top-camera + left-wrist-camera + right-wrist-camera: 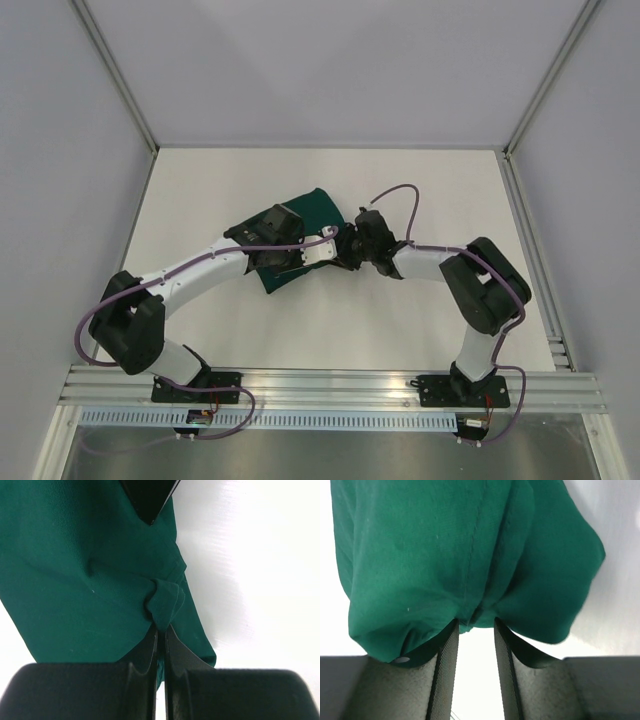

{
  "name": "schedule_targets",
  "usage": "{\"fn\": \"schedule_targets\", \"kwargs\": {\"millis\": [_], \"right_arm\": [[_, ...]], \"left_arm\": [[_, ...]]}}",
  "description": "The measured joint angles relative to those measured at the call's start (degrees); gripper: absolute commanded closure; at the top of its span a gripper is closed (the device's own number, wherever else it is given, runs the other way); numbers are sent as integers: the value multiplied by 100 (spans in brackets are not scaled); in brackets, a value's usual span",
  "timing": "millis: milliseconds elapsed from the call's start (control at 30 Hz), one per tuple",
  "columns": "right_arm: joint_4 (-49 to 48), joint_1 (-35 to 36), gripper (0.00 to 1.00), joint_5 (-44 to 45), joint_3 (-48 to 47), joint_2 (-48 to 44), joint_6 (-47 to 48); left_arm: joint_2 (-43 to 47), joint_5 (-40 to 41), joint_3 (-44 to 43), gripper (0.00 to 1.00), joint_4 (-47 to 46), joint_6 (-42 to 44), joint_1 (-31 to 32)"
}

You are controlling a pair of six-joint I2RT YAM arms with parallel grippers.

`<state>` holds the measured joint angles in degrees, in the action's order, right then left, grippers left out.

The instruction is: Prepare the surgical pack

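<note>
Drape (pixel 318 203) — dark green cloth, folded over and rumpled — lies on the white tabletop (pixel 420 190) near its middle. In the top view much of it is hidden under the two wrists, which meet over the drape's right-hand edge. Left end effector (pixel 161 630): jaws pressed together with almost no gap, and a small bunched fold of the drape's edge is pinched at the tips. That fold stands up as a knot just beyond the fingers (pixel 145 652). In the left wrist view, bare tabletop shows to the right of the drape. Right end effector (pixel 475 622): fingers (pixel 445 670) stand a narrow gap apart, with white showing between them lower down. The drape is bunched across and around both tips and bulges out on either side. Cannot tell whether this cloth is clamped or only lying against the tips. A stitched seam (pixel 472 555) runs along the drape above the right end effector — clear in the right wrist view only.
</note>
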<state>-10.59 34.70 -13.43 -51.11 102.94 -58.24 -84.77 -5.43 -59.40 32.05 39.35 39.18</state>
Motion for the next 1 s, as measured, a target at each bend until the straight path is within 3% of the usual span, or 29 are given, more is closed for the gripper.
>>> {"fn": "schedule_targets", "kwargs": {"millis": [367,533,733,933,1000], "right_arm": [[-227,-2,73,-118,-136,131,-7],[-262,-2,99,-190,-232,254,-39],[-184,-46,100,-219,-181,181,-42],[225,-157,99,-350,203,-535,129],[323,-219,100,-424,302,-656,162]], "left_arm": [[-46,-2,0,94,-2,0,0],[-46,0,0,94,2,0,-4],[-46,2,0,94,4,0,-31],[-50,-4,0,92,35,2,-72],[-63,-4,0,86,39,4,-76]]}}
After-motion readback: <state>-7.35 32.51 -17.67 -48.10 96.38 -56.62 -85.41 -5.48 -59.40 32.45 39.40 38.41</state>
